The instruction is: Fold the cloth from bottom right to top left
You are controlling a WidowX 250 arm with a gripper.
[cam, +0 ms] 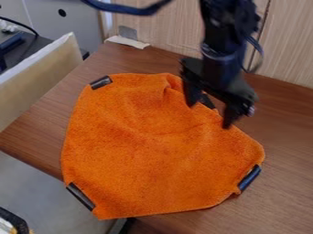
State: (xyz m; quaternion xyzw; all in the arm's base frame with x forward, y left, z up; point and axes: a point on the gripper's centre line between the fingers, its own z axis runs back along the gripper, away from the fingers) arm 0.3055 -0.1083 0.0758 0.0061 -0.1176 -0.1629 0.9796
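One orange cloth (147, 151) lies slightly rumpled on the table (281, 201); gripper (209, 114) (jaws spread) at its far right edge.

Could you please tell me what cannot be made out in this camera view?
All in the camera view:
- Upper right black strip: partly hidden by the gripper.
- Underside of the cloth: hidden by its upper side.
- Arm: upper part cut off by the top edge.
- Whether gripper and cloth touch: unclear from this angle.

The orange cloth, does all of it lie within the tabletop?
No, its lower-left corner with the black strip sticks out past the edge of the wooden table.
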